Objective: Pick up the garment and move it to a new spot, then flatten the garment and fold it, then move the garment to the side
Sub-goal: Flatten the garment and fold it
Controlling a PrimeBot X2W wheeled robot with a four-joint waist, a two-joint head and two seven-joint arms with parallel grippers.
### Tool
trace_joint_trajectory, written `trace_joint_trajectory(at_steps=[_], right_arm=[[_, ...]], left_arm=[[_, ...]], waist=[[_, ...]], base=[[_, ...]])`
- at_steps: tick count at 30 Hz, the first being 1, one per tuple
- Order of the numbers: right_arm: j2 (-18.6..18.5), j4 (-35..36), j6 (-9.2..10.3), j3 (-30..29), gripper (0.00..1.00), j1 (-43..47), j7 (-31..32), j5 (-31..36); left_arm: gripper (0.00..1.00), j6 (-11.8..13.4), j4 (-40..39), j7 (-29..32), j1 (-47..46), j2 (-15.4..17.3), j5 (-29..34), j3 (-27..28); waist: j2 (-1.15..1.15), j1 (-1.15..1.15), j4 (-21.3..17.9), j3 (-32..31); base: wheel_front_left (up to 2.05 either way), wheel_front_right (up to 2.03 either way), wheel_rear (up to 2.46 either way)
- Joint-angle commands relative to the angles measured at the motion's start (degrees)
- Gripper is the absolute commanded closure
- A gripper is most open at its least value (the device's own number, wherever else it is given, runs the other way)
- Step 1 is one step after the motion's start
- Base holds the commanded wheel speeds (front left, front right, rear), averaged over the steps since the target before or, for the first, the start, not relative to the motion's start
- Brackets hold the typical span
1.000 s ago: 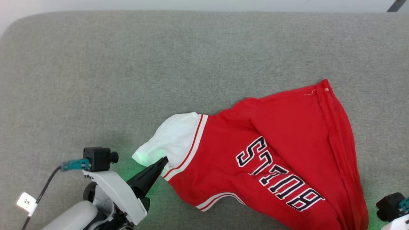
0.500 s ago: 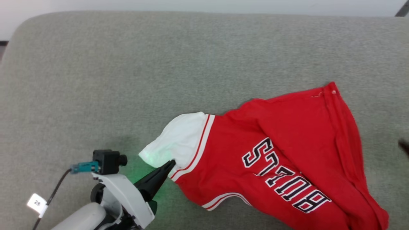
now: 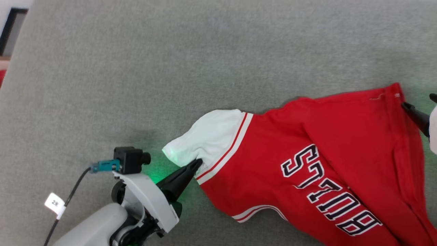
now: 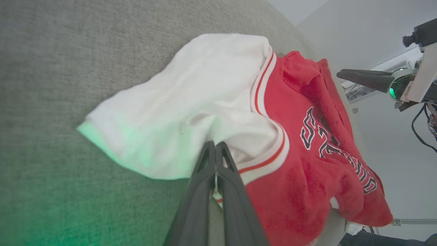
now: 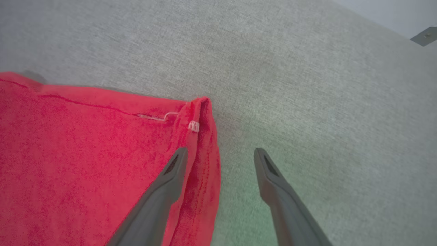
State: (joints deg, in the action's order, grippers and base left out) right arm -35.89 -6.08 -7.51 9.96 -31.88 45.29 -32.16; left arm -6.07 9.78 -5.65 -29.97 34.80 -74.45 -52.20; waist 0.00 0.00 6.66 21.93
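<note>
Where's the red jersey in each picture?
Head view: jersey at lower right.
Left wrist view: jersey from centre to right.
Right wrist view: jersey fills the left half.
Shared landmark: the right end effector, open at the jersey's hem corner.

Left gripper (image 3: pixel 197 162) pinches the garment (image 3: pixel 266 147) at its sleeve.

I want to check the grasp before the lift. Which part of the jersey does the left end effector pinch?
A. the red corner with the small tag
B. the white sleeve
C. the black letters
B: the left end effector is closed on the white sleeve of the jersey, beside the striped trim.
</note>
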Motion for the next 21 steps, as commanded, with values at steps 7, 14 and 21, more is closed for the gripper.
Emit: trace_joint_trajectory(at_steps=[7,14,21], right_arm=[[-1.8,-6.9,0.03,8.1,0.0,-5.5,0.3,-2.1],[-2.4,-9.6,0.03,11.1,1.0,-7.1,-3.8,-6.3],[-2.2,-12.7,0.05,6.3,1.0,-14.0,-13.1,-5.1]], left_arm=[[1.0,-0.8,2.2,-0.7,-1.9,-1.7,0.7,-0.4],[1.0,-1.1,5.2,-1.5,-4.3,-2.0,0.9,0.0],[1.0,-1.4,7.3,0.0,-15.4,-3.0,-0.7,4.0]], waist=[[0.0,0.0,2.7,3.3],[0.0,0.0,2.5,2.5],[0.0,0.0,1.7,2.7]], base=[[0.0,0.0,0.0],[0.0,0.0,0.0],[0.0,0.0,0.0]])
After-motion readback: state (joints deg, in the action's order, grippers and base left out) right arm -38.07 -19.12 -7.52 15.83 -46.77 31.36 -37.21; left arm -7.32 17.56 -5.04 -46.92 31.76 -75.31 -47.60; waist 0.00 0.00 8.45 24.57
